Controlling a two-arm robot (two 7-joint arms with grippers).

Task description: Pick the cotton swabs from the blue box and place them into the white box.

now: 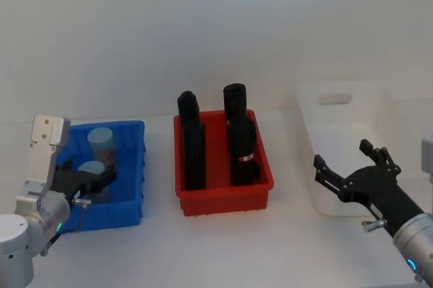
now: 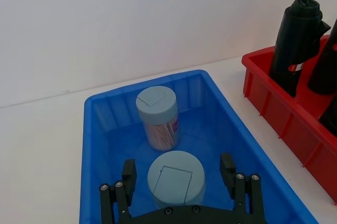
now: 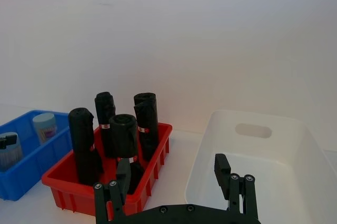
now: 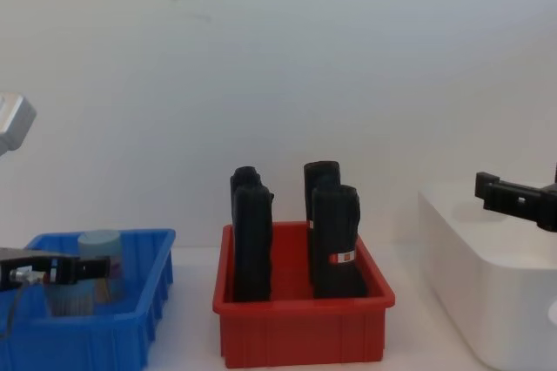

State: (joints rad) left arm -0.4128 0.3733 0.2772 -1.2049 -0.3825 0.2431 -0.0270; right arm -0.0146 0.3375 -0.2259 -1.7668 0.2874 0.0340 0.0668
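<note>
while two tubs of cotton swabs (image 1: 100, 140) stand upright in the blue box (image 1: 115, 212), the nearer tub (image 2: 175, 177) sits between the spread fingers (image 2: 129, 174) of the left gripper (image 2: 178, 171), with a strip of blue floor showing on either side, so the jaws flank it without touching. the farther tub (image 2: 157, 109) stands just behind it toward the back wall, its pale sticks showing through the clear side under the light blue cap. the blue box lies at the table's left end. just beside it, in the middle, is a red bin (image 1: 223, 200) holding four tall black rolls (image 1: 193, 142), all upright. at the right end stands the white box (image 1: 352, 126), taller than the two coloured bins. over its near left wall hangs the right gripper (image 1: 341, 152), its fingers spread wide apart and holding nothing.
</note>
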